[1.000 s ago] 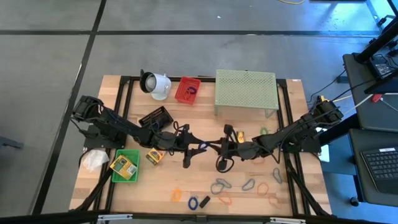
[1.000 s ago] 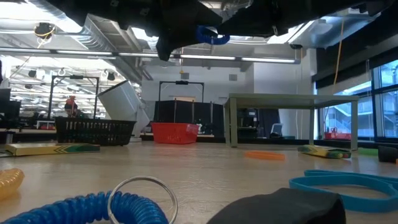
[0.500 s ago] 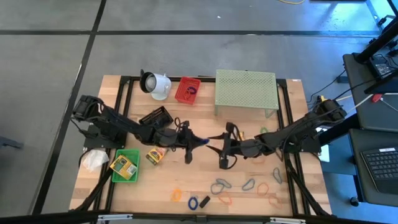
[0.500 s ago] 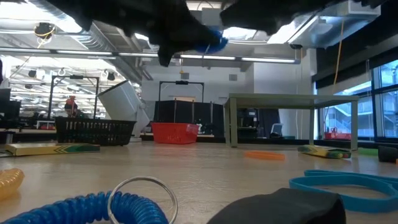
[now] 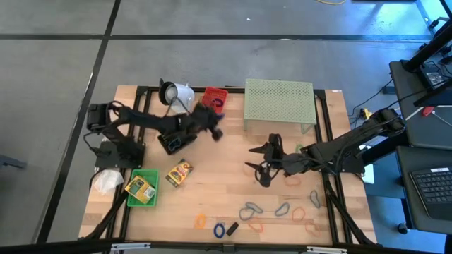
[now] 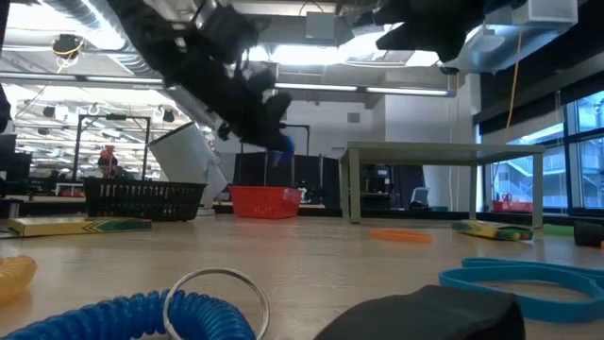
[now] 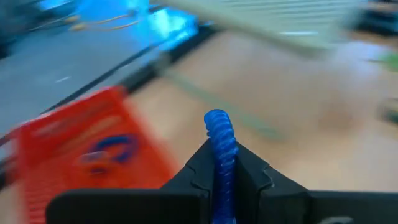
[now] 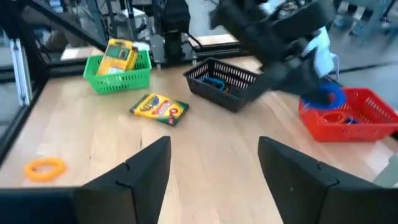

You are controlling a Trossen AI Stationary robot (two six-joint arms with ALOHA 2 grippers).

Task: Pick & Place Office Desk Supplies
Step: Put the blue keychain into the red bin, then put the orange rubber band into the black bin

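The left gripper [image 7: 219,177] was extended toward the red basket [image 5: 212,103] at upper centre of the high view, fingers clamped on a blue coiled band [image 7: 219,149]. The right gripper [image 5: 263,161] hovered mid-table, right of centre, fingers spread wide and empty.

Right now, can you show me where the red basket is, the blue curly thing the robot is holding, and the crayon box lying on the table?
red basket [image 8: 367,121]: right wrist view, on its front mesh wall.
blue coil [image 7: 219,134]: left wrist view, near its upper end.
crayon box [image 5: 179,173]: high view, middle of its top face.
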